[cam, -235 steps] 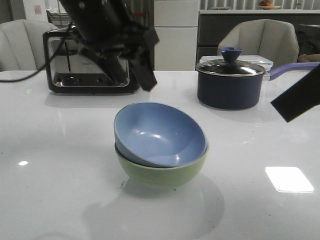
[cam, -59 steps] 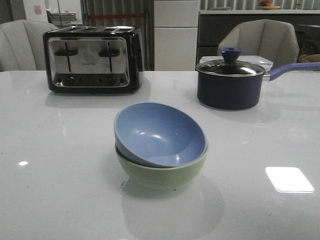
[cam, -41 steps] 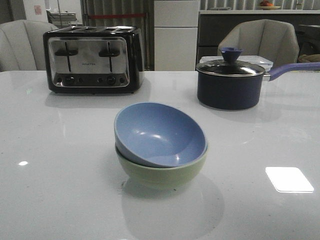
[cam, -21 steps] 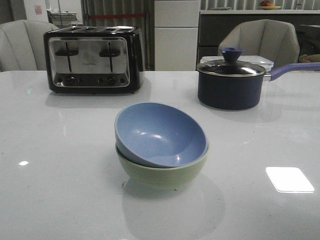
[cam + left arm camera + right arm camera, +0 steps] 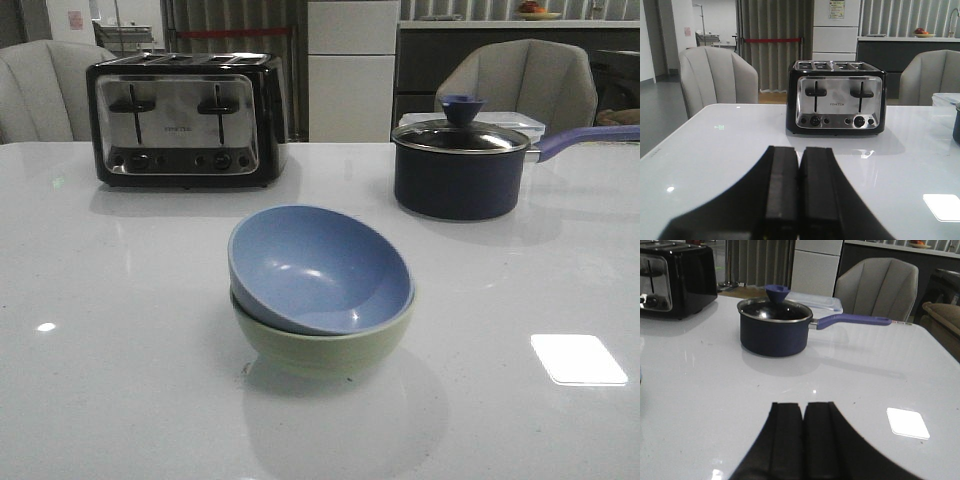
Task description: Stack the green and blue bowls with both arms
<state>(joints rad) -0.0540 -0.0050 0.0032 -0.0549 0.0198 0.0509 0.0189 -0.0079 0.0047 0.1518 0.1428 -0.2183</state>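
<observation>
White glossy table, front view. Nearest the camera, mid-table: blue bowl sits nested inside the green bowl. Blue one is tilted, its rim higher on the left and dipping toward the right, interior facing the camera. Green bowl rests upright on the tabletop; only its outer wall and a sliver of rim show beneath the blue. A bright rectangular light reflection lies on the table to the right of the stack.

Neither arm appears in the front view. Left gripper seen only from its wrist camera: the two dark fingers pressed together, nothing between them, hovering over bare table. Right gripper likewise: fingers together, nothing held, above open tabletop.

Farther back, left: black-and-chrome four-slot toaster. Farther back, right: dark navy saucepan, glass lid with a blue knob, long purple handle pointing right. Just behind the pan, what looks like a clear lidded container, mostly hidden. Beyond the table edge: pale upholstered chairs.
</observation>
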